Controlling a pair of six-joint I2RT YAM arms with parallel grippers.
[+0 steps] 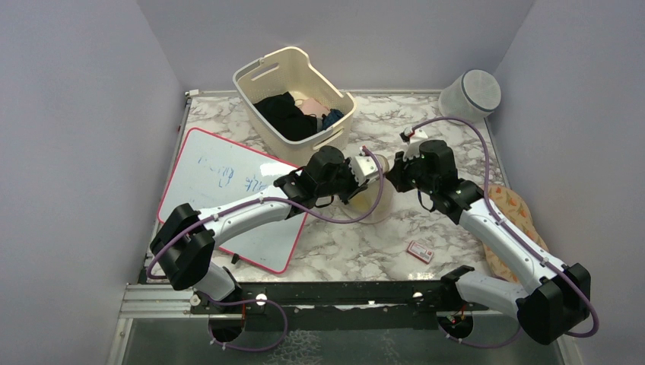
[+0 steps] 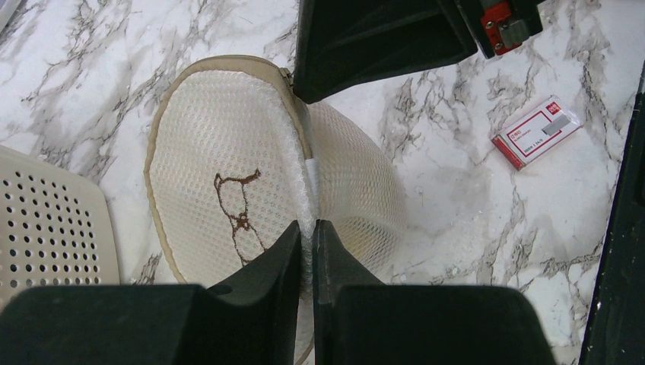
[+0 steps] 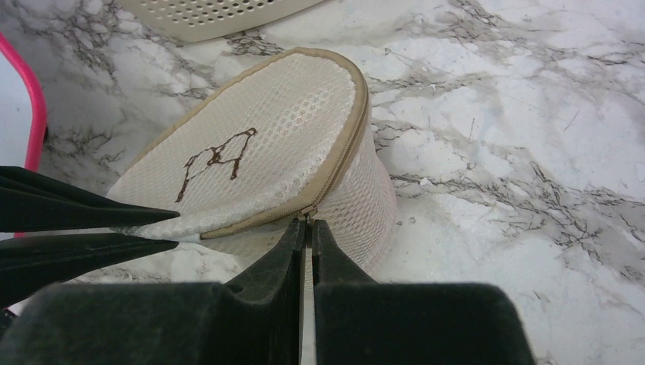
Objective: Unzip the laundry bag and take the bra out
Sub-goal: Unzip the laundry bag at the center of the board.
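Tabletop (image 1: 350, 251): left hand (image 2: 306, 228), right hand (image 3: 306, 224) pinch laundry bag (image 2: 220, 144).

From my overhead feed I see a cream slotted basket (image 1: 268, 70) at the far side of the marble table (image 1: 357, 251), holding dark clothes (image 1: 285, 114) with a pink piece (image 1: 310, 106) and a blue piece (image 1: 332, 118) beside them. A whiteboard (image 1: 217, 182) with a red-pink border and blue scribbles (image 1: 228, 176) lies flat on the left, one corner close to the basket. A white-grey mesh cylinder (image 1: 471, 95) sits tilted in the far right corner, an orange patterned cloth (image 1: 513, 209) lies along the right edge, and a small red-and-white box (image 1: 420, 251) rests near the front edge.
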